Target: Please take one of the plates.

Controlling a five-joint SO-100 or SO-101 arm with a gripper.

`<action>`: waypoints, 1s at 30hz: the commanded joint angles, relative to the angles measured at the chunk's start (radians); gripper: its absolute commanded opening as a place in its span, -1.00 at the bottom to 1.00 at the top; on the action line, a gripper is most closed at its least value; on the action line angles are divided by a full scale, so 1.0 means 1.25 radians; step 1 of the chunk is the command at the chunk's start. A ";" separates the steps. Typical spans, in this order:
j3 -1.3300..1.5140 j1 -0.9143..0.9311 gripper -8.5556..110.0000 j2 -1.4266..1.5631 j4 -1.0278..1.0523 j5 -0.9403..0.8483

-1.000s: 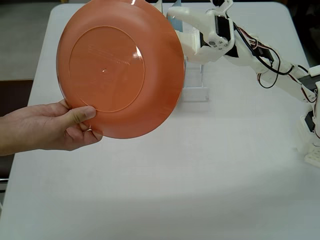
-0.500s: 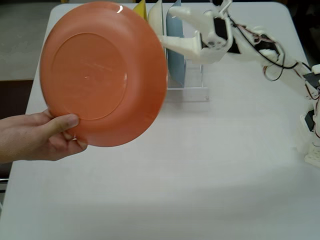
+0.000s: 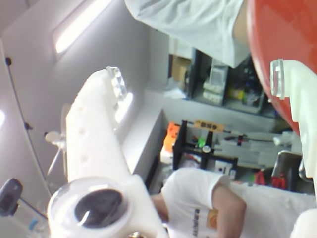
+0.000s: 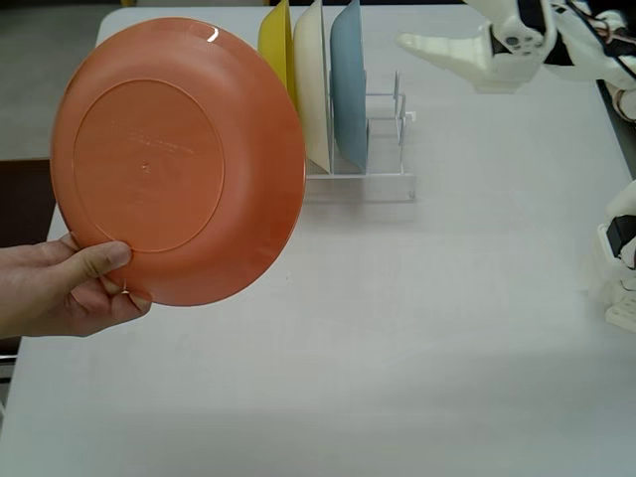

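A human hand (image 4: pixel 60 288) holds the orange plate (image 4: pixel 179 159) upright at the left of the fixed view, its back with the raised foot ring facing the camera. My gripper (image 4: pixel 412 45) hovers at the top right, well clear of the plate and to the right of the rack. In the wrist view the gripper (image 3: pixel 195 79) is open with nothing between its two white fingers. An edge of the orange plate (image 3: pixel 277 29) shows in the top right corner there, behind the right finger (image 3: pixel 297 99).
A clear rack (image 4: pixel 373 181) stands at the back of the white table (image 4: pixel 397 328), holding a yellow plate (image 4: pixel 274 40), a cream plate (image 4: pixel 313 89) and a light blue plate (image 4: pixel 349 84) on edge. The arm's base (image 4: pixel 621 258) is at the right edge.
The hand has carried the orange plate left and slightly down, uncovering the racked plates. My gripper has pulled back to the right, away from the rack.
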 commanded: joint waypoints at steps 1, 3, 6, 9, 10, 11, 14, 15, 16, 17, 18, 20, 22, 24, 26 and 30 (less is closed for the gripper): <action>0.135 0.018 -0.23 0.142 -0.036 0.016; 0.220 0.032 -0.24 0.194 -0.037 0.037; 0.333 0.058 -0.26 0.258 -0.040 0.071; 0.423 0.080 -0.25 0.306 -0.044 0.094; 0.450 0.087 -0.26 0.320 -0.044 0.102; 0.479 0.096 -0.26 0.336 -0.044 0.108; 0.549 0.112 -0.26 0.376 -0.045 0.113; 0.577 0.117 -0.26 0.391 -0.045 0.114; 0.596 0.119 -0.27 0.403 -0.045 0.115; 0.623 0.123 -0.27 0.418 -0.045 0.117; 0.648 0.123 -0.27 0.433 -0.048 0.117; 0.707 0.128 -0.28 0.470 -0.045 0.126; 0.761 0.129 -0.28 0.504 -0.047 0.133; 0.815 0.130 -0.28 0.540 -0.045 0.131; 0.868 0.130 -0.28 0.576 -0.042 0.134; 0.961 0.129 -0.26 0.645 -0.036 0.134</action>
